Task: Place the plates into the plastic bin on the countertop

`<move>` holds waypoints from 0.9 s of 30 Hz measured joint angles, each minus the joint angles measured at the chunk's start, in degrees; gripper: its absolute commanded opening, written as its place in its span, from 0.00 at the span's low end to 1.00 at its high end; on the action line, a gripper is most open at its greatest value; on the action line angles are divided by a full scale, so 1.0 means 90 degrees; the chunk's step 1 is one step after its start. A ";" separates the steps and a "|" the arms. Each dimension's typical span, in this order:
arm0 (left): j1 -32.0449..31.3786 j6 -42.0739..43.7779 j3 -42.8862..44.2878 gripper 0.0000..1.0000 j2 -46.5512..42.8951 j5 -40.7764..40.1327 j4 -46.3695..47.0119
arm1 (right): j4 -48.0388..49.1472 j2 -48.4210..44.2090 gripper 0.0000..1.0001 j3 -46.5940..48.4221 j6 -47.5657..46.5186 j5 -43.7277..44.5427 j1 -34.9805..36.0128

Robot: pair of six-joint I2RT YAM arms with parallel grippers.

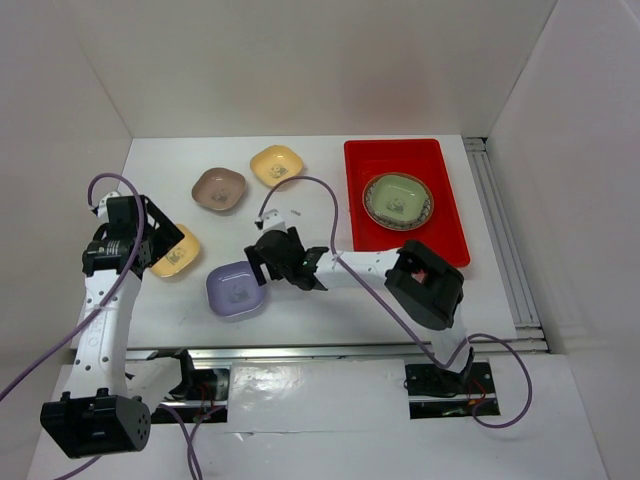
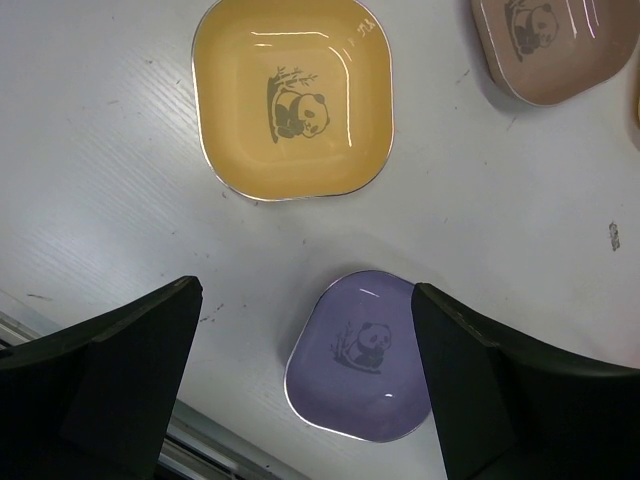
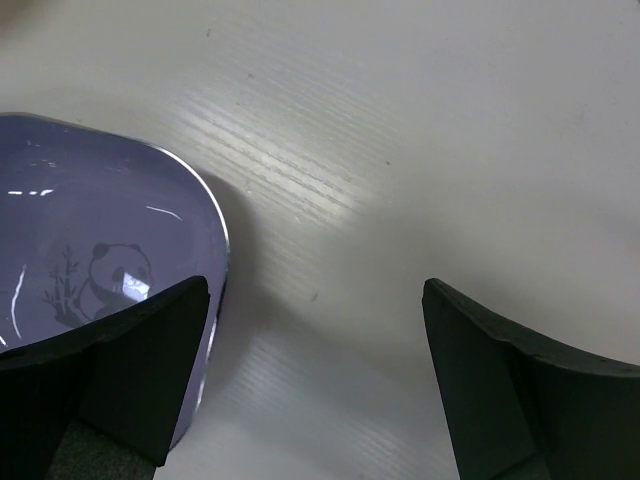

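White countertop, red bin at upper right with a round plate already inside. At centre left the right gripper, fingers spread, stands astride the rim of a lavender dish (panda motif). The left gripper, jaws equally parted and holding nothing, hangs by a yellow dish at far left.

Bright, even overhead light washes the white tabletop; shadows under the arms are short and soft. In the right wrist view a pale glare streak crosses the surface. Small white highlights sit on the lavender dish and yellow dish. The right end effector has dark, slightly soft-edged fingers.
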 measured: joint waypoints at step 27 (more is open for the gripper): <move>0.0000 0.0119 0.0000 1.00 -0.0112 0.0029 0.0036 | -0.0109 0.0731 0.00 0.0801 0.0338 -0.0066 0.0347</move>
